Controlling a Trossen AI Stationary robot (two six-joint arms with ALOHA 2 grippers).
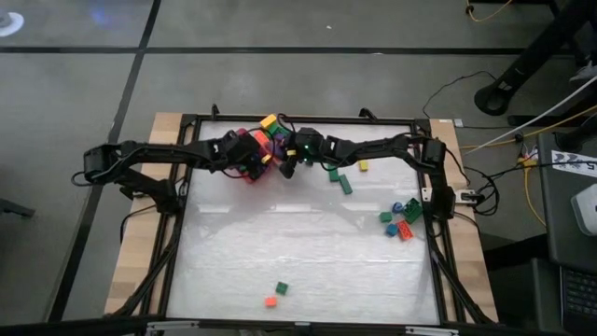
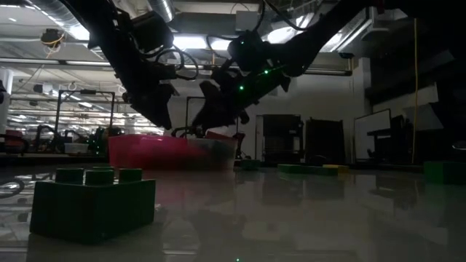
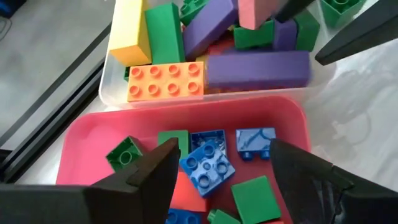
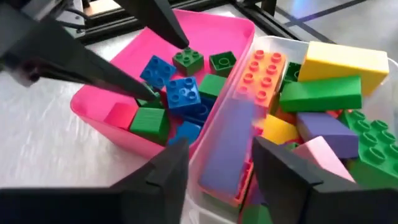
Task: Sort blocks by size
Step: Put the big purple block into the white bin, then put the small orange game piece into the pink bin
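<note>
Blocks split between two trays at the far edge of the table [image 1: 308,252]: short squarish ones, blue [image 3: 207,167] and green [image 3: 124,154], piled in the pink tray [image 3: 81,155]; long bars, among them a purple bar [image 3: 258,70], an orange studded bar [image 3: 165,81], a yellow bar [image 3: 129,31] and a green bar [image 3: 165,32], heaped in the clear tray [image 3: 107,87] touching it. More blocks loose on the white surface: a green bar [image 1: 345,184] and a small yellow piece [image 1: 363,166] near the trays, a cluster of green, blue and red [image 1: 401,222] toward the right edge, a green block [image 1: 282,288] and an orange one [image 1: 270,301] side by side near the front edge, well apart from the rest. In the low view, a green studded block [image 2: 92,204] close to the lens. Left claw [image 3: 217,171] hanging over the pink tray, fingers spread wide, gripping nothing, blue blocks visible in the gap between them. Right claw [image 4: 214,165] poised above the clear tray, fingers also parted and empty. Both arms reaching in from opposite sides and meeting over the trays, a green light glowing on the right wrist [image 1: 305,149].
</note>
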